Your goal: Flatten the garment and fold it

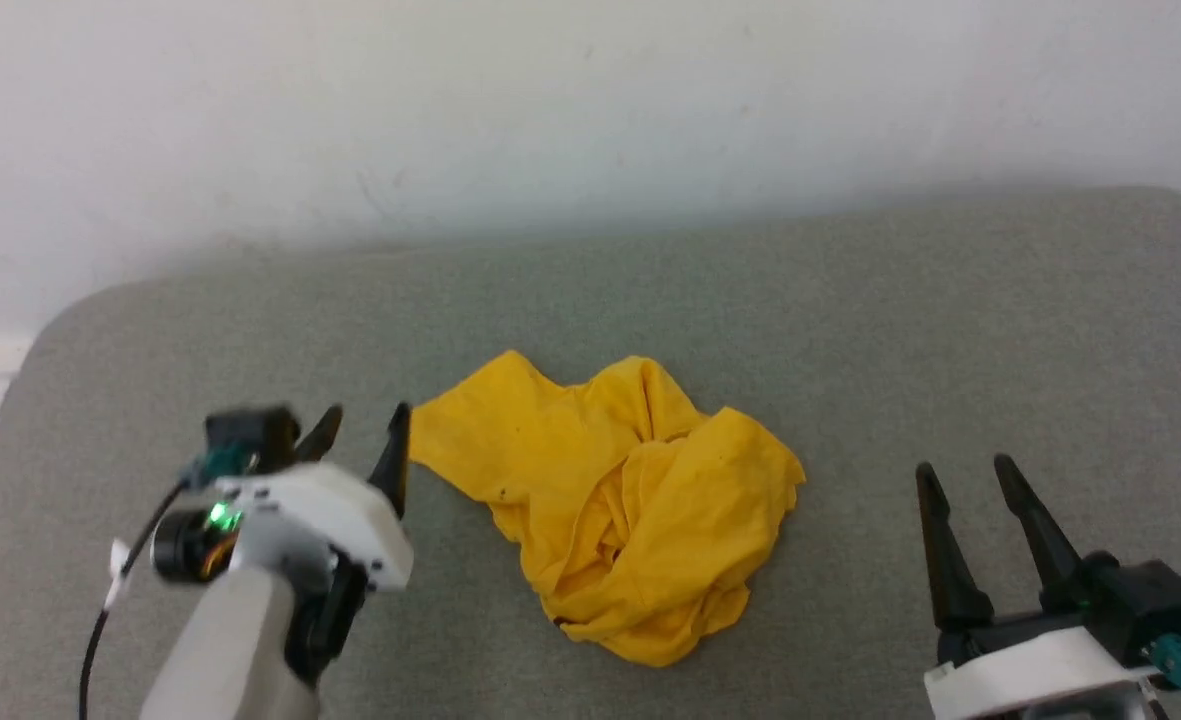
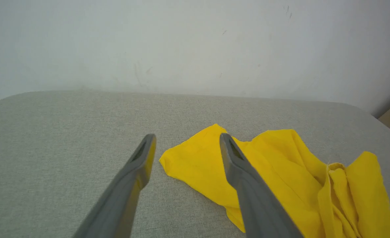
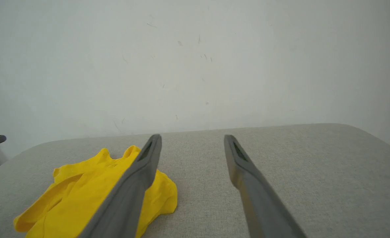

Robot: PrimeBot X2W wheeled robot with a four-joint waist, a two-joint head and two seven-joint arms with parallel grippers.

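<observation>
One garment (image 1: 610, 500), yellow, lies crumpled in a heap mid-counter (image 1: 850, 330), with folds bunched toward its right side. There are two grippers, two dark fingers each. The left gripper (image 1: 368, 412) is spread, empty, at the garment's left corner (the corner sits just beside its inner fingertip; contact can't be told). In the left wrist view that corner lies between the two fingers. The right gripper (image 1: 962, 465) is spread too, holding nothing, well apart from the garment on its right, over bare counter. One pale wall (image 1: 590, 120) stands behind.
</observation>
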